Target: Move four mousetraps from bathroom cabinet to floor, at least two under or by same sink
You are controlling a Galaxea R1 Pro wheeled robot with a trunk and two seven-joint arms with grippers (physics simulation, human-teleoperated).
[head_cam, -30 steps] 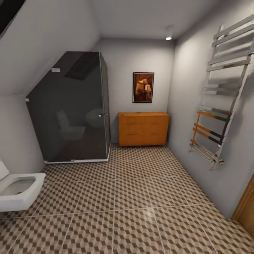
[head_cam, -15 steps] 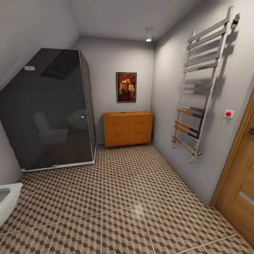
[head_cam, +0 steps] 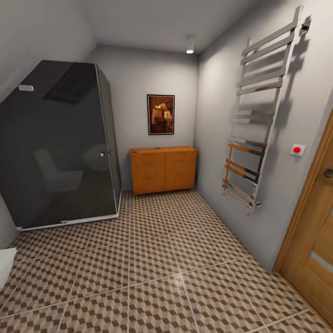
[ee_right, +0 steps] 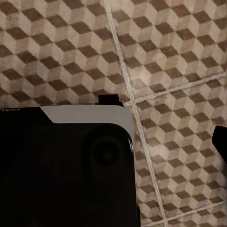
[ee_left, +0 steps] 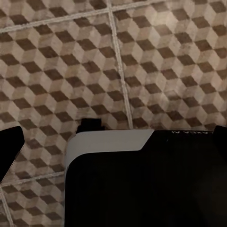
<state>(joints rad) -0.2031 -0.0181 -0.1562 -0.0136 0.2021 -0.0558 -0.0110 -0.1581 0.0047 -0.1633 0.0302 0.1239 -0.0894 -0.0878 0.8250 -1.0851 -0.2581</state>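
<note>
So my view is mostly bathroom floor (head_cam: 157, 259), those big square tiles with the brown, beige and white cube print and pale grout lines (kind of dizzying honestly). Sitting on it at the far wall is the orange-brown cabinet (head_cam: 163, 169), and just beside that, the dark glass shower cubicle (head_cam: 60, 148) in the corner. Both my wrist cams look down at the same tiles.
</note>
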